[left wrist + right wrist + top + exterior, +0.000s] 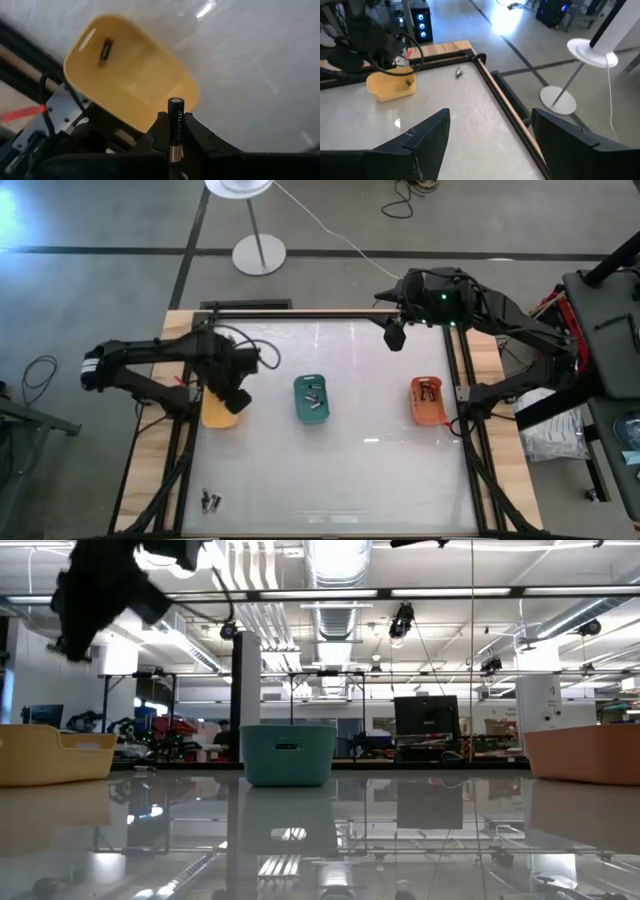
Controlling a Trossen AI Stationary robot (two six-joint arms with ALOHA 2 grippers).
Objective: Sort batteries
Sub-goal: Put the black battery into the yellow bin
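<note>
Fingers of left gripper [175, 131] pinching black battery [175, 125] upright | yellow tray [135, 80] just beyond fingertips | right gripper [490, 145] spread wide, raised

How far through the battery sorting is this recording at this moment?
Mostly done, it seems. Batteries already lie in the green tray and the orange tray. The left claw is shut on a black Duracell battery above the yellow tray, which already holds a battery, so that drop is pending. A few loose batteries remain near the table's front left corner. The right claw waits open at the far edge.
</note>
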